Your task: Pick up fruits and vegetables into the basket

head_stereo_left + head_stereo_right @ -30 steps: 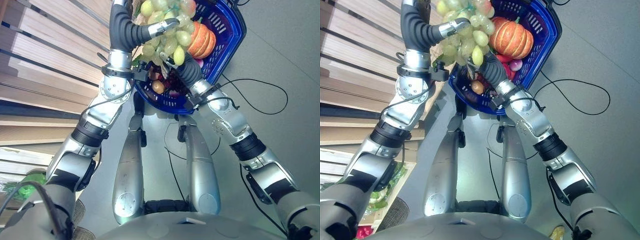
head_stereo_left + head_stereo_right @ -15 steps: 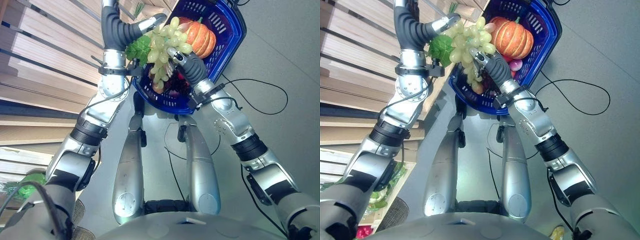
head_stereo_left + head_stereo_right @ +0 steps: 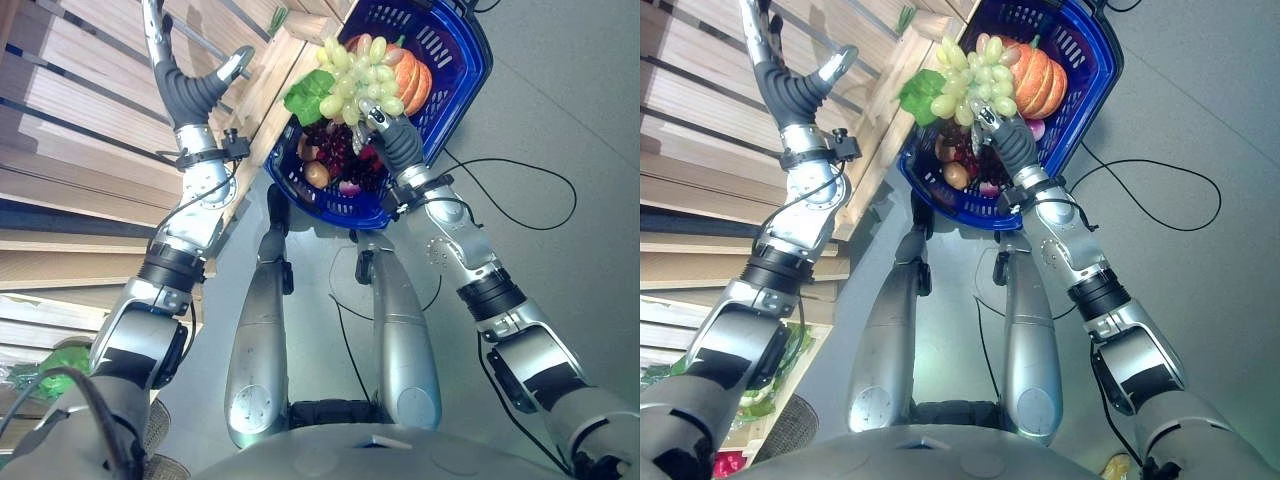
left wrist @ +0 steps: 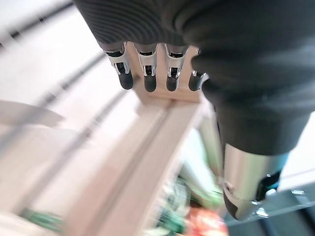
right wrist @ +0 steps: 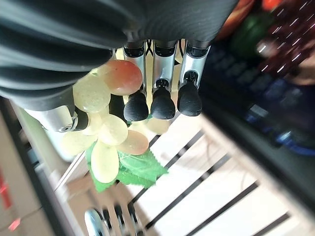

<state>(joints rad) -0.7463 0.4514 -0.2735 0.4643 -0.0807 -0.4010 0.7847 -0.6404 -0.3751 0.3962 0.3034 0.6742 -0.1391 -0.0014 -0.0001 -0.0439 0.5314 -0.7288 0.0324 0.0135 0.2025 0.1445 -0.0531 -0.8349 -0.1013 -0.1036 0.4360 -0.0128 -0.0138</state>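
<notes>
Seen from the robot's head looking down, a blue plastic shopping basket with slotted walls (image 3: 455, 75) sits on the grey floor at the far centre, to the right of a stepped wooden display stand (image 3: 90, 120). The robot's right hand (image 3: 385, 128) is raised over the near left part of the basket and has its fingers and thumb curled around a bunch of pale green plastic grapes with one green leaf (image 3: 350, 80); the bunch hangs above the basket's left rim, not yet lowered inside. In the right wrist view the grapes (image 5: 106, 123) sit pinched between thumb and dark fingertips (image 5: 162, 103), one grape blushed red. Already in the basket are an orange ribbed pumpkin (image 3: 410, 75) at the far side, a dark purple grape bunch (image 3: 335, 150) and a small brown round fruit (image 3: 317, 173) at the near left. The left hand (image 3: 215, 75) is lifted at the far left over the stand, fingers straight and spread, holding nothing. The bunch looks light but loose and floppy, its smooth grapes likely slippery; a grip high up near the stem and leaf probably holds best, since individual grapes could roll out of a pinch.
</notes>
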